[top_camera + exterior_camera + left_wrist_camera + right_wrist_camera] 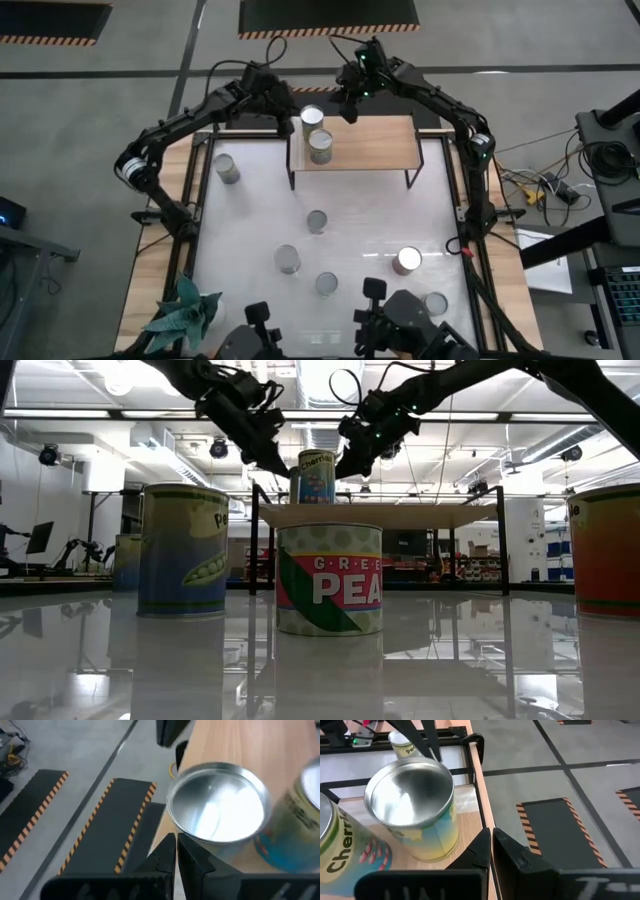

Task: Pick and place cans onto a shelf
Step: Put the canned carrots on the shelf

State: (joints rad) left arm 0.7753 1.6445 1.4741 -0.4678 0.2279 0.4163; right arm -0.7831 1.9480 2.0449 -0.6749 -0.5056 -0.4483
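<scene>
The light-wood shelf (pixel 365 145) stands at the table's far side. Two cans stand upright on its left end: the far one (pixel 312 118) (pixel 316 475) and the near one (pixel 320 147). My left gripper (pixel 287 107) (pixel 175 840) is shut, just left of the far can (pixel 217 802), above the shelf's left edge. My right gripper (pixel 350 106) (pixel 490 837) is shut, just right of the same can (pixel 412 800). In the low view both grippers flank this can with small gaps. Several more cans stand on the table (pixel 317 221) (pixel 288 260) (pixel 408 260).
More cans stand at the table's left (pixel 227 168) and near right (pixel 327 284) (pixel 435 303). A teal spiky plant (pixel 185 310) sits at the near left corner. The shelf's middle and right part (pixel 390 145) is bare wood. Dark gear (pixel 400 325) sits at the near edge.
</scene>
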